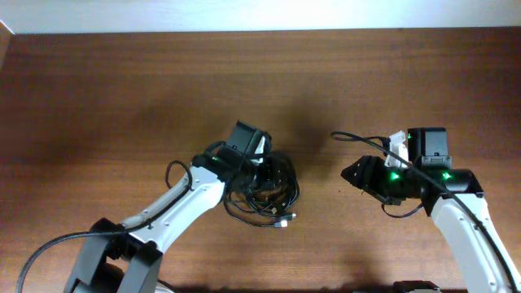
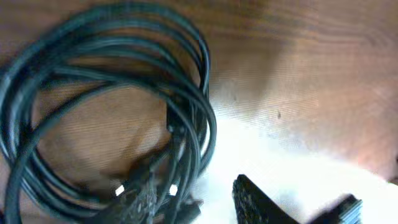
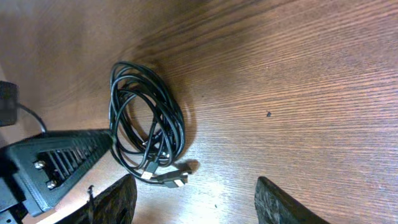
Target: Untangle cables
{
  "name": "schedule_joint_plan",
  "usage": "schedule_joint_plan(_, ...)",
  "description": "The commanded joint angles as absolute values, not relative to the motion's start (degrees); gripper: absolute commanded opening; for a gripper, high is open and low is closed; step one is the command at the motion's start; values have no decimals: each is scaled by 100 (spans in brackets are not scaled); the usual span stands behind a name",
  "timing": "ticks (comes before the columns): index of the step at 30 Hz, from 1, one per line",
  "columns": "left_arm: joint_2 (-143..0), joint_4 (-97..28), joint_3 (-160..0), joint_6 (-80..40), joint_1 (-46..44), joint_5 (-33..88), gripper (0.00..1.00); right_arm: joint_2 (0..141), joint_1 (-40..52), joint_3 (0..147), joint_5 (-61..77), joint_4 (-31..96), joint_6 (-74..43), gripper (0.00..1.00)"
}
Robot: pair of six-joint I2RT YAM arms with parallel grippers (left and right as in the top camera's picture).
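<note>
Cables (image 1: 282, 198): one loose black coil lying on the wooden table (image 1: 122, 98), plugs at its edge.
My left gripper (image 2: 193, 208): fingers spread, low over the coil, strands crossing one finger.
My right gripper (image 3: 196, 205): fingers spread, nothing between them, apart from the coil.

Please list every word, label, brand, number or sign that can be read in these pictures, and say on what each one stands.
None: no text can be read in any view.
The cables and their plugs carry no marking that I can make out, partly from blur.
The table shows only wood grain.
The green lights on the right arm are lamps, not signs.
</note>
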State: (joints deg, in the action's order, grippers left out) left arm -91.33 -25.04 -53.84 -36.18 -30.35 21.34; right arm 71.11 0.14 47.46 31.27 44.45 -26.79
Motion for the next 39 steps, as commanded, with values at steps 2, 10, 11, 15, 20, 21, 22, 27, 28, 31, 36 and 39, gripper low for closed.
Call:
schedule_joint_plan(2,-9039,-2381,-5448,-3376,-3371,1081,49,7452,-1,4705,3074,4482,-2633,60)
schedule_joint_plan(10,-9445,-1868,-5448,-3378,-3913,550,57,7714,-1,4705,3076,4595,-2633,59)
schedule_joint_plan(11,-9585,-1780,-5448,-3378,-3924,548,59,7714,-3,4705,3076,4613,-2633,59)
schedule_joint_plan(15,-10154,-1533,-5448,-3378,-3924,550,50,7714,-1,4705,2967,4692,-2633,59)
schedule_joint_plan(20,-10595,-1227,-5448,-3378,-3922,550,35,7714,-1,4705,2969,4790,-2635,59)
schedule_joint_plan(21,-10608,-1192,-5448,-3378,-3922,545,25,7714,-1,4705,2969,4812,-2635,59)
schedule_joint_plan(22,-10608,-1155,-5448,-3376,-3922,504,15,7714,-1,4703,2969,4834,-2635,59)
schedule_joint_plan(27,-10350,-1216,-5566,-3374,-3726,467,0,7714,-1,4703,2974,4998,-2637,59)
schedule_joint_plan(28,-10145,-1426,-5612,-3371,-3616,469,0,7714,-1,4703,2974,5072,-2637,59)
schedule_joint_plan(31,-9303,-1970,-5653,-3371,-3330,469,0,7714,-1,4661,2976,5146,-2641,59)
schedule_joint_plan(36,-7946,-2309,-5653,-3308,-3229,464,10,7714,-1,4648,3035,5260,-2746,59)
schedule_joint_plan(39,-7743,-2543,-5653,-3308,-3229,462,25,7714,-1,4633,3033,5321,-2744,59)
